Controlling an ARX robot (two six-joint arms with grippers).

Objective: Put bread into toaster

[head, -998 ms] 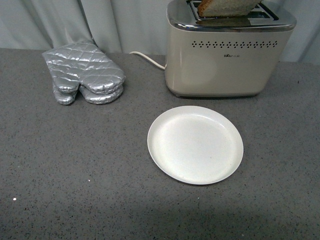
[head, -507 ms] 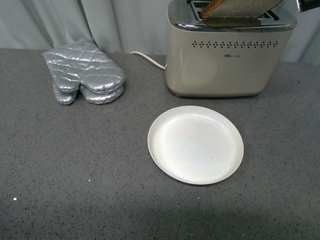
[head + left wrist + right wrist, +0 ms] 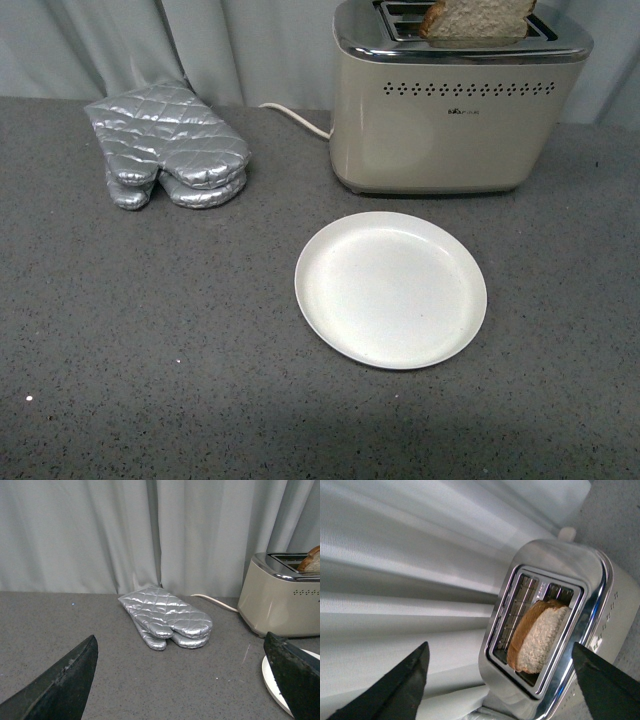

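Now, bread: the bread (image 3: 478, 18) sits in the slot of the toaster (image 3: 455, 105) nearer the robot, its upper part standing proud of the chrome top; in the right wrist view (image 3: 537, 636) it leans across the slot, not yet fully down.
Key relation: the slice's long axis runs along the slot, so what is left, as I judge it, is a straight push down and perhaps squaring the tilt.
Nearer arm: the right gripper (image 3: 500, 690) hangs above the toaster, looking down into the slots, touching nothing; the left gripper (image 3: 185, 680) is high over the table, well apart from the toaster.
Right gripper state: fingers spread wide, nothing between them.
Left gripper state: fingers spread wide, empty.
Progress: bread released in the slot; task looks nearly done.
Writing: a small dark logo (image 3: 467, 117) under the vent holes, too small to read; no other labels show.
Other things: plate (image 3: 391, 289) bare, just in front of the toaster; mitts (image 3: 167, 145) off to the left; cord (image 3: 298, 117) trailing behind.
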